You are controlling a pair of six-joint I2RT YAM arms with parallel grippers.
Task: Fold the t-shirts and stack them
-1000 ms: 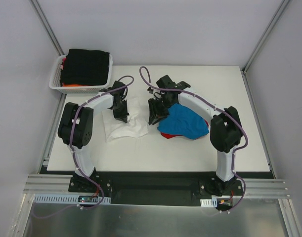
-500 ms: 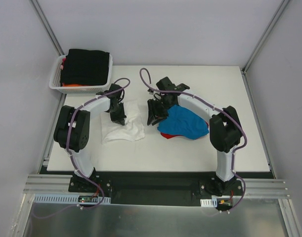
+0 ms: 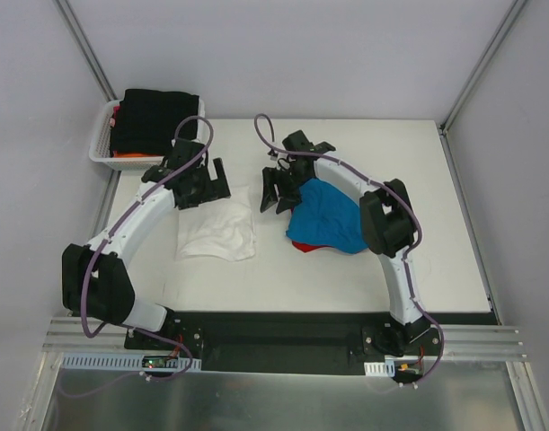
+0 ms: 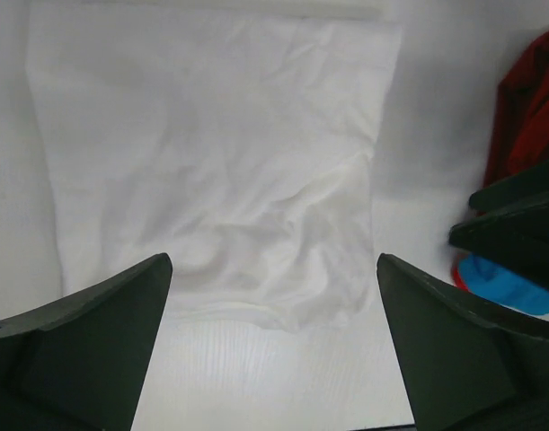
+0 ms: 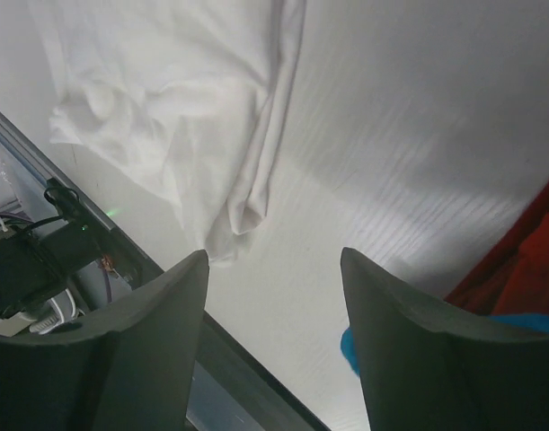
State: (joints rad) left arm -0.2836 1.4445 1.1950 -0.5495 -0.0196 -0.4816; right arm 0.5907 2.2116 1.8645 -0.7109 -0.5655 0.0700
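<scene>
I had left the white t-shirt (image 3: 218, 235) as a folded rectangle at centre left of the top view, flat on the table (image 3: 391, 260), released so the fold could settle. The left gripper (image 3: 202, 184) hung above its upper edge, jaws spread wide and empty. The right gripper (image 3: 272, 190), just right of the shirt, also stood apart and gripped nothing. The blue t-shirt (image 3: 332, 215) lay heaped over the red t-shirt (image 3: 305, 245) at centre right, likely next in line. A second before, only the left gripper was down on the white cloth. By now it had let go and drawn toward the top of the frame, and the shirt lay flatter.
</scene>
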